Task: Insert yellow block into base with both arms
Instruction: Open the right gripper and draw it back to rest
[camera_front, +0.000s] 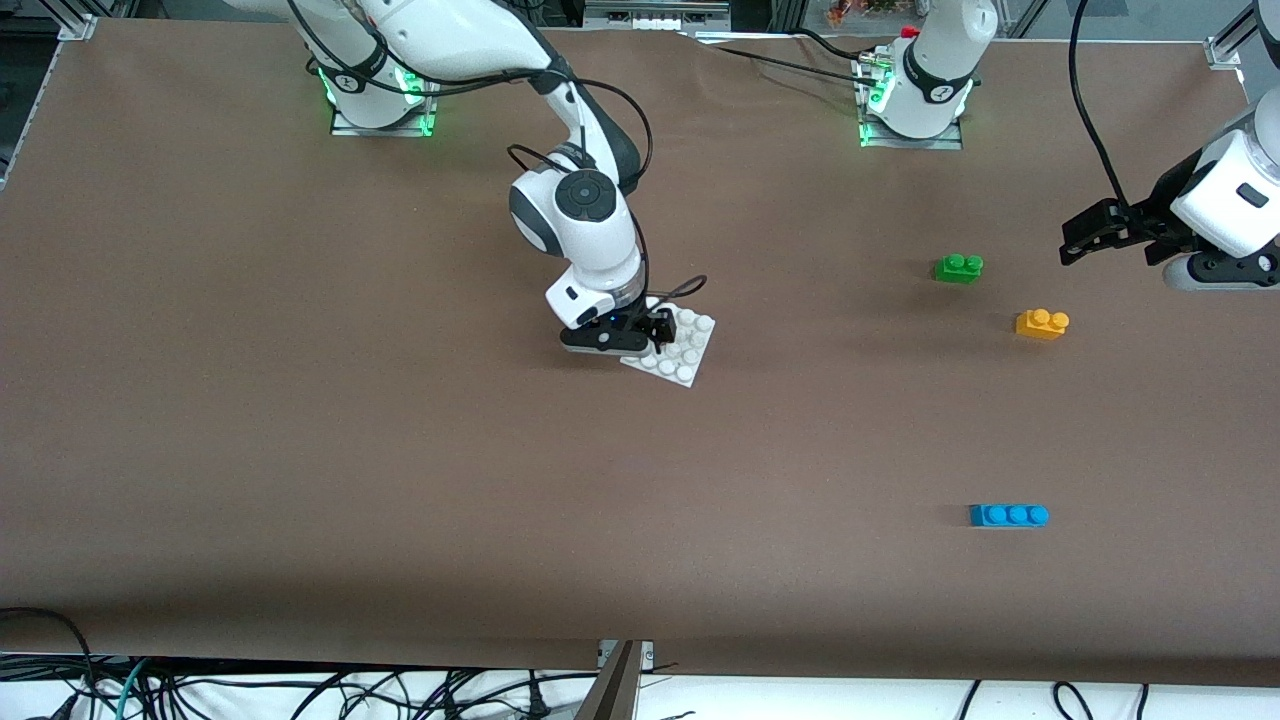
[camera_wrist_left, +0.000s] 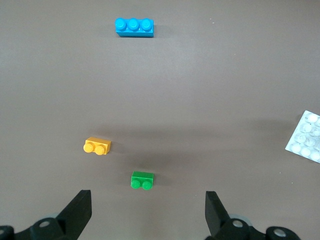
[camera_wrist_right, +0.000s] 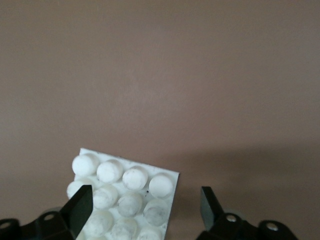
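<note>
Base edge below right gripper fingers.

The block was yellow-orange, the studded base white, other bricks green and blue, the table brown.

matt brown covering on the worktop, paper-like and smooth with faint creases. yellow block, green brick and blue brick all look like smooth, slightly shiny plastic. the base is white plastic, its studs scuffed and dull. arms show glossy white shells; right claw and left claw matt black.
</note>
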